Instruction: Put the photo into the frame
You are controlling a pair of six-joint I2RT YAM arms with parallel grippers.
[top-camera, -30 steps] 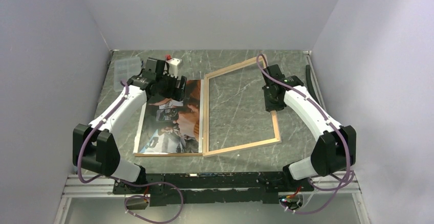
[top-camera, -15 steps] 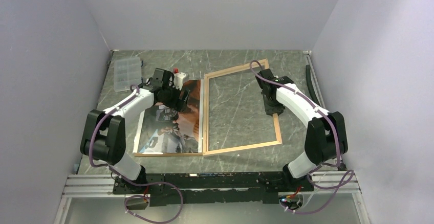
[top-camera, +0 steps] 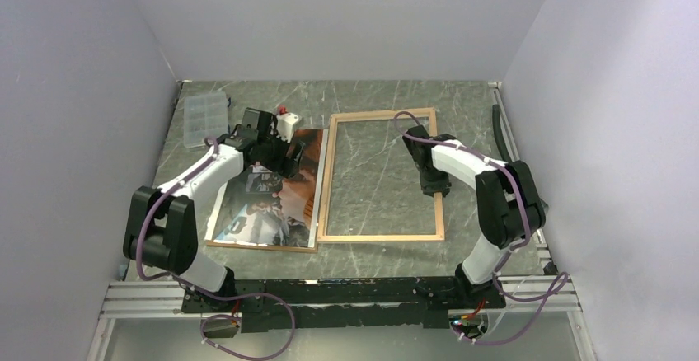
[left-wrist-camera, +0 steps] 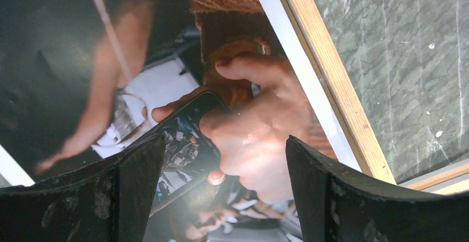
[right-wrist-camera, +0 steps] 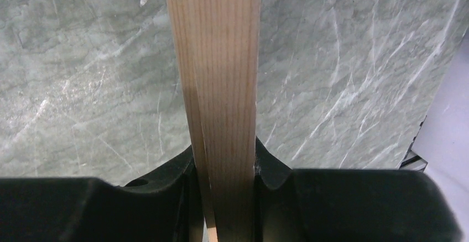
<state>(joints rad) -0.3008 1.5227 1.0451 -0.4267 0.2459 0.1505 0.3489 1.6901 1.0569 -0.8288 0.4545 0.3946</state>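
The frame (top-camera: 324, 180) lies flat mid-table with its light wood back up and the marble showing through its pane. My right gripper (top-camera: 434, 184) is shut on the frame's right rail (right-wrist-camera: 221, 59), one finger (right-wrist-camera: 138, 203) pressed against each side of the wood. The photo (top-camera: 264, 204) lies picture-up to the left of the frame, its white margin touching the frame's left rail (left-wrist-camera: 332, 87). My left gripper (top-camera: 284, 157) hovers low over the photo's upper right part (left-wrist-camera: 166, 87), open, with nothing between its fingers (left-wrist-camera: 138, 187).
A brown backing board (top-camera: 255, 246) shows under the photo's near edge. A clear plastic compartment box (top-camera: 202, 119) sits at the back left. A black strip (top-camera: 499, 134) runs along the right wall.
The right gripper has swung the frame round until it lies square to the table, pulling it nearer. The photo and board have skewed slightly. The left gripper came down over the photo.
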